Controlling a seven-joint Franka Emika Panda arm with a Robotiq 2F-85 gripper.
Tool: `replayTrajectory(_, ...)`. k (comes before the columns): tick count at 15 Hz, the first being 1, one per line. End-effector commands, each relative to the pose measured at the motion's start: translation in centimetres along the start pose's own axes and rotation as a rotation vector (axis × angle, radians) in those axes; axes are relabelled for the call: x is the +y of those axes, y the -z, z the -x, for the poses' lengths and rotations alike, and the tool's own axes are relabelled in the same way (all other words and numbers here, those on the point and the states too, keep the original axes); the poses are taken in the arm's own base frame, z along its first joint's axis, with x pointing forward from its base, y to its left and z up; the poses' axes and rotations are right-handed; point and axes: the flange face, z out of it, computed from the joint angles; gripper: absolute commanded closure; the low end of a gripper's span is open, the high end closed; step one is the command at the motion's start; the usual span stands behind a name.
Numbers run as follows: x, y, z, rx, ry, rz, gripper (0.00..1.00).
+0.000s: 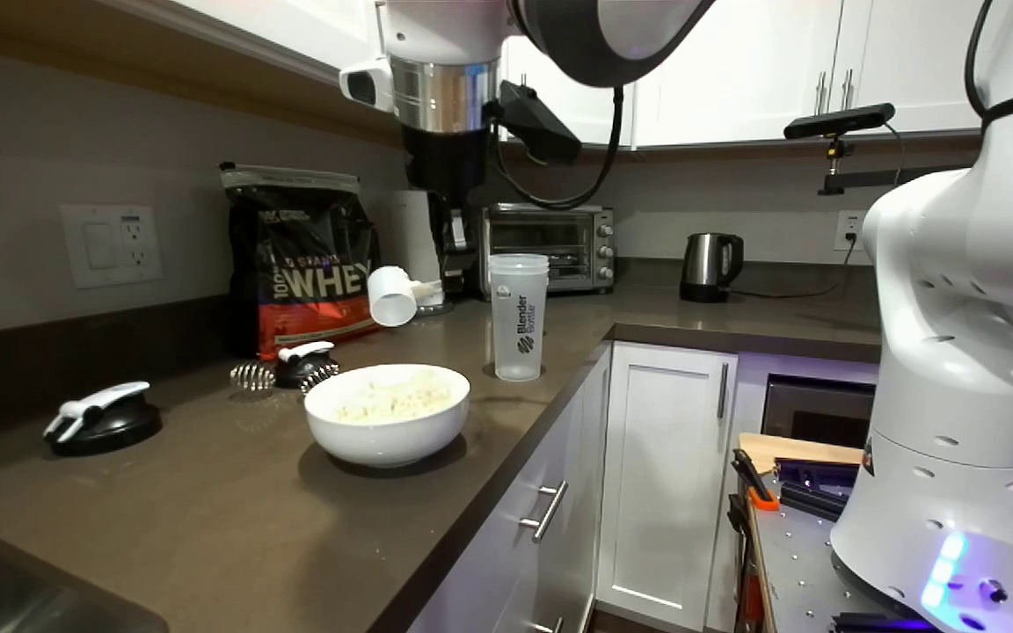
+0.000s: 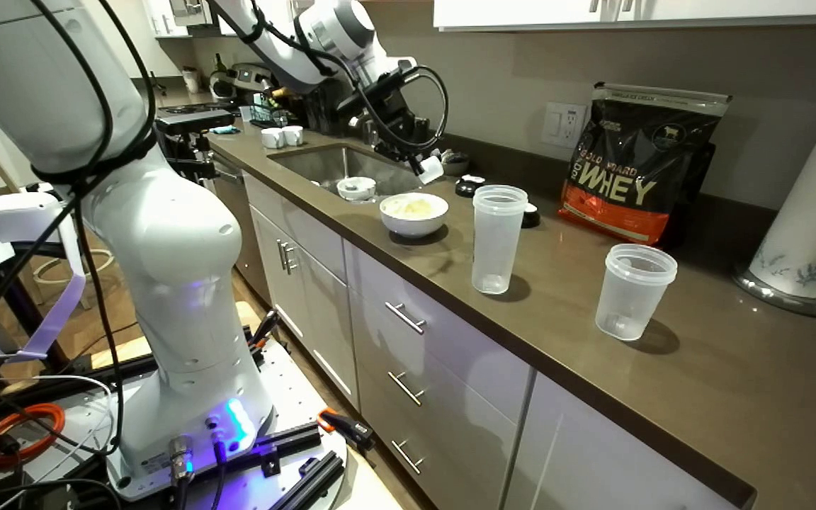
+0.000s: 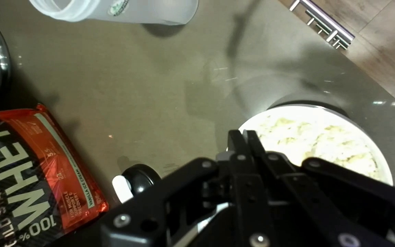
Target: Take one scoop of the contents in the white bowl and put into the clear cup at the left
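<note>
Spillage is judged the chief hazard. The white scoop (image 1: 390,297) hangs above the white bowl (image 1: 383,444), tipped on its side, with no load discernible; the powder (image 1: 399,397), mounded inside the bowl, would likely run out if carried at that tilt. The gripper (image 3: 242,134) has its jaws pressed together on the scoop's slender handle, so drag from the mound could twist the scoop within the grip. Heavy pressure at the rim could slide the bowl, and the front edge of the countertop (image 1: 207,519) runs near it.

The clear cup (image 1: 520,321) stands upright near the bowl, on the side away from the sink (image 1: 23,593). Being tall and narrow, it could topple if struck; its mouth appears little wider than the scoop, so an off-centre pour could miss. A shorter cup (image 2: 635,294), farther from the bowl, invites a mix-up.

The countertop is brown and glossy, with glints near the bowl. Two black lids (image 1: 120,428) and a whey bag (image 1: 300,261) sit toward the wall (image 1: 5,158) from the bowl. A paper-towel roll (image 2: 808,212), a toaster oven (image 1: 550,242) and a kettle (image 1: 707,268) stand well apart from it. White wall cabinets (image 1: 735,70) hang higher than the bowl.
</note>
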Motion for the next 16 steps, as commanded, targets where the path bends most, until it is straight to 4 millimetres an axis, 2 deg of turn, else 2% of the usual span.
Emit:
replayTrajectory(1,-0.2,-2.1,-0.6,-0.007,-0.024,-0.015,0.99)
replayTrajectory(7,-1.2,-4.8,-1.3,-0.047,-0.021,-0.043,0.99)
replayTrajectory(16,-2.3,-6.3,-1.9,-0.034,0.004,0.018,0.99)
